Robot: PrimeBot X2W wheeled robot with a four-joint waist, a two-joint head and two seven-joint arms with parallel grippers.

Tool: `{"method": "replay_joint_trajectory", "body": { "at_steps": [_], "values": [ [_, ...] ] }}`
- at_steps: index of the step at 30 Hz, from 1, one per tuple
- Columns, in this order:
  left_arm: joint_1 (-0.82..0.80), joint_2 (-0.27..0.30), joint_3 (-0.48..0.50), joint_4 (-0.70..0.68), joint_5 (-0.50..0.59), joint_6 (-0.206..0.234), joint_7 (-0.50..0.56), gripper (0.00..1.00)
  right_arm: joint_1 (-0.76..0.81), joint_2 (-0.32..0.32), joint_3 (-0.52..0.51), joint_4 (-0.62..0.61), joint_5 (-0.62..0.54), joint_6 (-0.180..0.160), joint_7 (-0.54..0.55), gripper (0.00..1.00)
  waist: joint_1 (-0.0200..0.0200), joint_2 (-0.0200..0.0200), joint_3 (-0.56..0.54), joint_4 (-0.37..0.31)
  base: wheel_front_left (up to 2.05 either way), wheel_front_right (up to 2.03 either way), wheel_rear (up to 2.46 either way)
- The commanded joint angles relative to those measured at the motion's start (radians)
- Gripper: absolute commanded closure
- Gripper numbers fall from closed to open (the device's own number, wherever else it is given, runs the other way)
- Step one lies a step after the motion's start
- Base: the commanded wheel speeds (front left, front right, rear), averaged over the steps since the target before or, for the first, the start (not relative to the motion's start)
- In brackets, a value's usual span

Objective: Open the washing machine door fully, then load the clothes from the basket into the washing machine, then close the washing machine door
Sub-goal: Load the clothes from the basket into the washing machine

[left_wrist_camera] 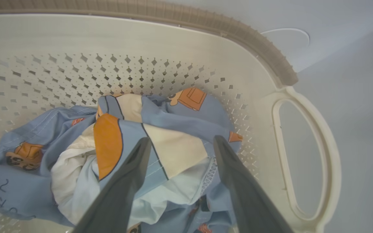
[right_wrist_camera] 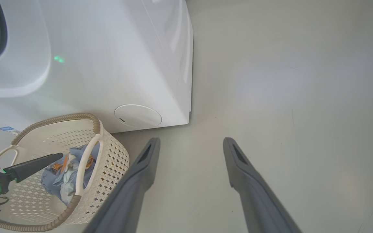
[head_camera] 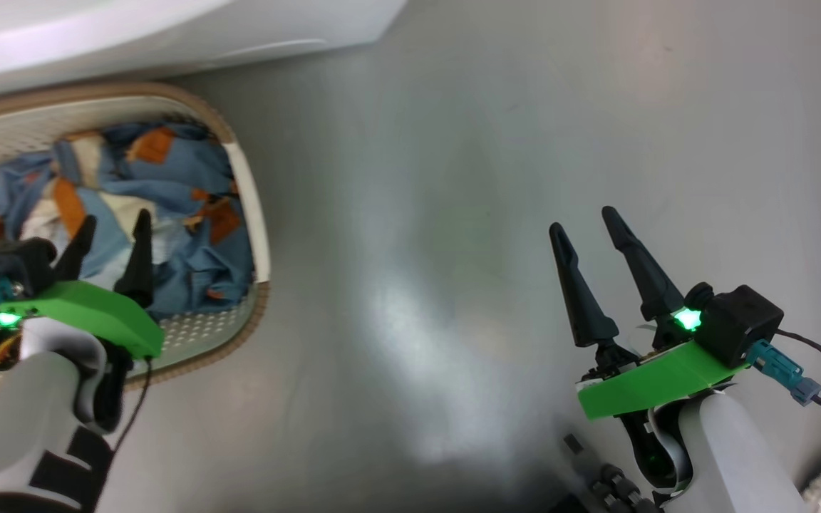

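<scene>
Clothes: light blue fabric with orange-brown prints and white patches, the clothes (left_wrist_camera: 173,126) lie crumpled in the bottom of the basket; none has been lifted out.
Basket: the cream basket (left_wrist_camera: 108,38) stands on the floor, just beside the front of the washing machine (right_wrist_camera: 108,64), with one side handle turned toward the open floor.
Left gripper: the left gripper (left_wrist_camera: 182,140) is held over the pile with its fingers spread wide and pointing down into the basket; nothing is gripped, and contact with the cloth cannot be told.
Right gripper: the right gripper (head_camera: 583,221) is held well apart over the bare grey floor (head_camera: 453,178), fingers equally wide, with nothing between them.
Door: only an edge of the grey gasket is caught in the right wrist view, so how far the door stands open cannot be told.
Step in hand: judged to be the loading step, at the first reach for the clothes.
Next move: the left fingers would need to be lowered into the raised fold between them and closed on a thick bunch, so that the whole garment is drawn clear of the rim.
</scene>
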Motion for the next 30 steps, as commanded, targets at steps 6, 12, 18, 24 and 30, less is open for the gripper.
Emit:
{"method": "replay_joint_trajectory", "body": {
  "at_steps": [6,12,18,24,30],
  "values": [
    [-0.065,0.099,-0.056,0.082,-0.035,-0.002,0.015,0.0,0.026,0.004,0.046,-0.026,0.044,0.002,-0.012,0.0,-0.0001,0.0,0.101,-0.1,0.0,0.0,0.0],
    [-0.13,0.142,-0.093,0.184,-0.042,0.0,0.079,0.0,0.029,0.004,0.07,-0.028,0.082,0.002,-0.012,0.0,-0.0001,0.0,0.14,-0.148,0.0,0.0,0.0],
    [-0.203,0.161,-0.124,0.264,0.002,0.051,0.124,0.0,0.03,0.004,0.096,-0.024,0.115,0.002,-0.012,0.0,-0.0001,0.0,0.157,-0.185,0.0,0.0,0.0],
    [-0.272,0.172,-0.172,0.34,0.052,0.103,0.215,0.0,0.032,0.004,0.126,-0.014,0.143,0.002,-0.012,0.0,-0.0001,0.0,0.166,-0.213,0.0,0.0,0.0],
    [-0.304,0.164,-0.205,0.381,0.077,0.105,0.226,1.0,0.032,0.004,0.12,-0.006,0.148,0.002,-0.012,0.0,-0.0001,0.0,0.145,-0.216,0.0,0.0,0.0]
  ]
}}
